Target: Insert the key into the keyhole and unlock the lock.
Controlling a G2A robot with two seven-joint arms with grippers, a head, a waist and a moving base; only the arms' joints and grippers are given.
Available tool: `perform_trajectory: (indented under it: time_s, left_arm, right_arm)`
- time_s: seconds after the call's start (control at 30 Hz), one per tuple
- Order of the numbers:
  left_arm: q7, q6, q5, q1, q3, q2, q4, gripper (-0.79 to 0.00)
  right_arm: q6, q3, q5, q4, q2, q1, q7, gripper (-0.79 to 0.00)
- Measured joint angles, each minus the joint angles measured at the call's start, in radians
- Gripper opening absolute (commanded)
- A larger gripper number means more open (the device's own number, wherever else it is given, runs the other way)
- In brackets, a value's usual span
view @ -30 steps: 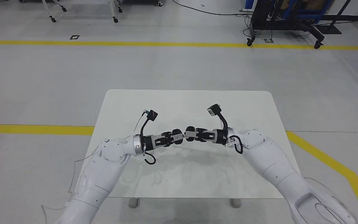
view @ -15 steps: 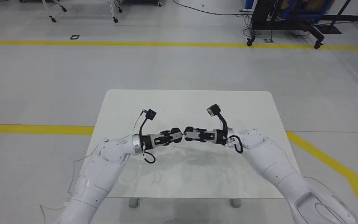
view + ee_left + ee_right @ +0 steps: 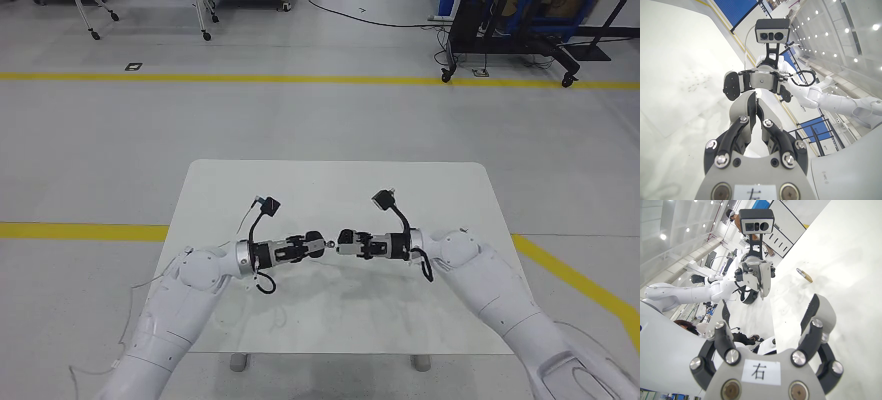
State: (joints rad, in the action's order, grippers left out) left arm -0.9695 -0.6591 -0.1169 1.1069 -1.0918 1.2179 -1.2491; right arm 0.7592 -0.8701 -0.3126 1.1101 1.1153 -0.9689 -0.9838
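Key point(image 3: 762, 294), round head toward right fingers point(image 3: 808, 313)

the left gripper point(image 3: 317, 242) and right gripper point(image 3: 344, 239), which meet tip to tip at the centre of the top view a second ago, now stand apart with a small gap of bare table between them. the right gripper has drawn back toward the right of the frame, its elbow shifting right too. the left gripper, pinching the key point(image 3: 762, 293), has edged slightly left and lower.
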Motion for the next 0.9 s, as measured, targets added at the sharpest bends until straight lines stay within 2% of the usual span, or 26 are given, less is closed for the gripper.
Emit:
perform_trajectory:
  time_s: [0.07,0.27,0.47,0.8,0.83,0.87,0.9]
  left_arm:
    - [-0.005,-0.004,-0.002,0.000,0.004,-0.001,-0.001,-0.785]
    - [0.004,-0.011,0.006,-0.001,0.012,-0.005,-0.004,-0.785]
    - [0.014,-0.017,0.012,0.000,0.017,-0.008,-0.008,-0.785]
    - [0.023,-0.010,0.021,-0.004,0.032,-0.013,-0.010,-0.785]
    - [0.029,-0.008,0.020,-0.005,0.031,-0.014,-0.008,-0.440]
    - [0.035,-0.005,0.020,-0.005,0.030,-0.014,-0.008,0.000]
    - [0.039,-0.002,0.021,-0.006,0.031,-0.014,-0.008,0.000]
  right_arm:
    - [-0.006,-0.005,0.000,0.018,-0.003,-0.011,-0.003,-0.505]
    - [-0.020,-0.001,-0.008,0.041,-0.002,-0.022,-0.012,-0.619]
    - [-0.020,0.001,-0.018,0.034,0.002,-0.021,-0.013,-0.785]
    - [-0.013,0.002,-0.033,0.020,0.007,-0.018,-0.019,-0.785]
    - [-0.013,0.002,-0.032,0.018,0.007,-0.017,-0.021,-0.785]
    - [-0.013,0.002,-0.031,0.018,0.007,-0.017,-0.022,-0.785]
    - [-0.014,0.003,-0.030,0.017,0.007,-0.016,-0.023,-0.785]
